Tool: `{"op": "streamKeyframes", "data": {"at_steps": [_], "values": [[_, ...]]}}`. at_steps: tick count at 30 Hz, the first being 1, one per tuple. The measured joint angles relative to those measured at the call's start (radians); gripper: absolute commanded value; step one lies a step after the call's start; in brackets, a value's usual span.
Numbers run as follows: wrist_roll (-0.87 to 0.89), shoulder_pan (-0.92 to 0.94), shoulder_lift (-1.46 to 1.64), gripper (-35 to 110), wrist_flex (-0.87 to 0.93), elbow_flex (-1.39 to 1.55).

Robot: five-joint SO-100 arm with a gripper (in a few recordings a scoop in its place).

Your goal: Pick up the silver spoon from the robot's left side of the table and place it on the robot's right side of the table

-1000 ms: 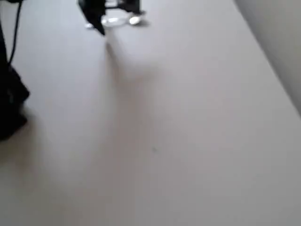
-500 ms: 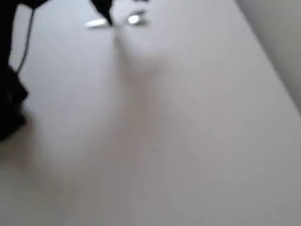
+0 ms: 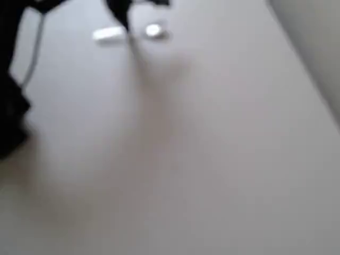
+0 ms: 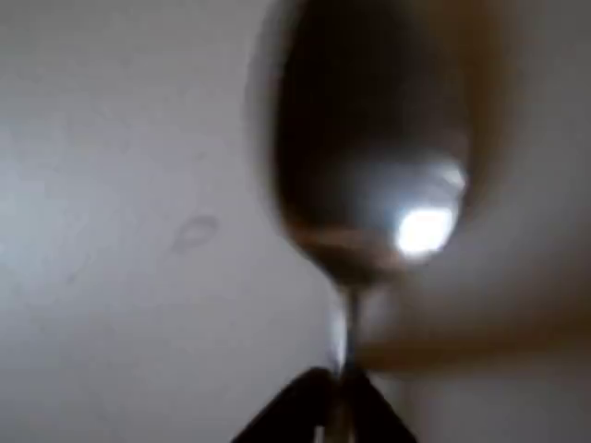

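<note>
Claw (image 4: 340,406) is clamped on the silver spoon (image 4: 369,157) at the neck of the handle: in the wrist view two dark pointed fingertips (image 4: 295,411) meet around the slim stem at the bottom edge, with the oval bowl sticking out straight ahead of the tips. Bowl is polished metal, concave, dark inside with one hard bright glint low on its right side and a warm brownish band near where it narrows into the stem (heavily out of focus, so surface detail is soft). Overhead view puts the claw (image 3: 126,26) at the top edge of the frame, black and tapering to a point, with the spoon (image 3: 154,31) crossing it: the bowl is a pale blob just right of the tip, and the handle end is a flat pale bar just left of it. Blur is bad there, so I'd only say the spoon looks at or very near the table (image 3: 202,159), can't tell if it's touching. Table is plain off-white, matte, no texture, soft shadow streak running down from the claw. Its straight edge cuts diagonally at the far right, a lighter grey floor (image 3: 319,42) beyond. Black arm body (image 3: 10,117) and a cable sit far left of the claw.
</note>
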Motion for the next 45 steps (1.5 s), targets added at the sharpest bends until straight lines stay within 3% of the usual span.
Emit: {"op": "streamKeyframes", "data": {"at_steps": [8, 15, 30, 45], "values": [[0.025, 0.020, 0.075, -2, 0.067, 0.003], [-0.064, 0.132, 0.225, -2, 0.239, 0.003], [-0.431, 0.607, 0.250, -2, 0.284, 0.213], [-0.701, 0.908, 0.250, -2, 0.284, 0.261]]}}
